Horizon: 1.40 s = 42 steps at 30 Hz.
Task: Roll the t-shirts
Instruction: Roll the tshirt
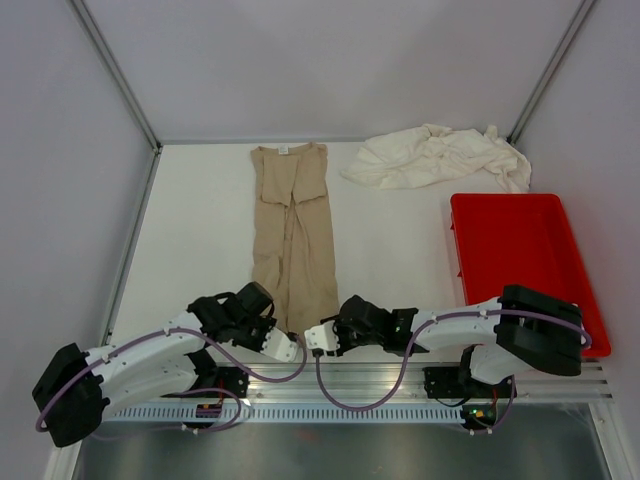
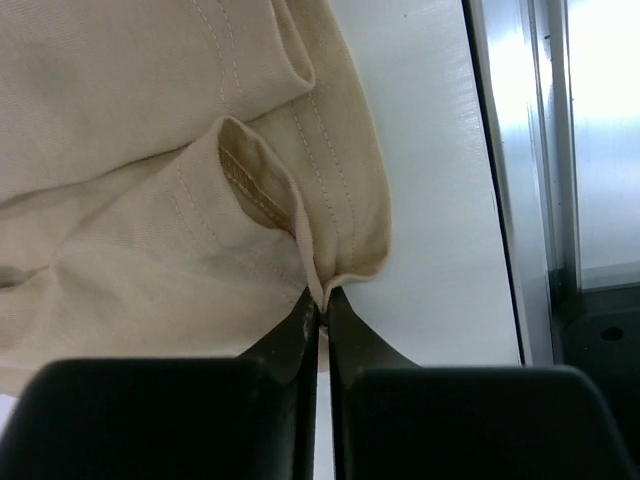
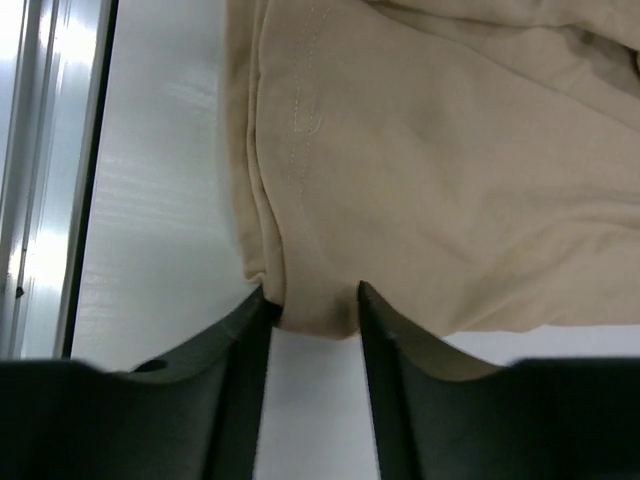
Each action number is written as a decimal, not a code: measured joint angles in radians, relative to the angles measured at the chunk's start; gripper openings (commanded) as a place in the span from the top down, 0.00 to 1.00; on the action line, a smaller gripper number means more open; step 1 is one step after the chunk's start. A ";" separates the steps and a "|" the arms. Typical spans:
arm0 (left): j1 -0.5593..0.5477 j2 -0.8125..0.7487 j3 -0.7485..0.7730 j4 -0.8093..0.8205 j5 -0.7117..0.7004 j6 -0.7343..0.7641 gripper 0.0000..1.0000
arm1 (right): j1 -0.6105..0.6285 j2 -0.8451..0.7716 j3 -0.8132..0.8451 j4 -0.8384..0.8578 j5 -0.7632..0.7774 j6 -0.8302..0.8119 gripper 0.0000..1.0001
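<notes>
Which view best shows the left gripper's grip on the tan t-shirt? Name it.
Left wrist view: the left gripper fills the foreground, shut on a hem fold of the tan t-shirt. Top external shows the gripper small at the shirt's near end, pinch hidden. Right wrist shows only shirt, not this gripper.

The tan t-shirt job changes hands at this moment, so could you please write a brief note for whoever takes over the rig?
Left gripper: fingers shut on a near hem corner of the tan t-shirt.
Right gripper: fingers open, astride the other near hem corner, not yet closed.
Tan t-shirt: folded into a long strip, flat on the table, collar at the far end.
Cream t-shirts: crumpled heap at the far right, behind the red tray.
Done: strip folded, left grip taken.
Left: close the right fingers, roll the strip, then do the cream ones.
</notes>
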 measured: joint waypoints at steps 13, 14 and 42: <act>0.008 0.050 0.067 -0.061 0.059 -0.029 0.98 | -0.039 0.019 0.005 0.001 -0.028 0.056 0.97; 0.010 0.054 0.080 -0.074 0.071 -0.039 0.98 | -0.054 0.012 0.006 -0.007 -0.038 0.071 0.98; 0.467 0.461 0.487 -0.282 0.243 -0.065 0.98 | -0.378 0.024 0.119 0.006 -0.300 0.514 0.95</act>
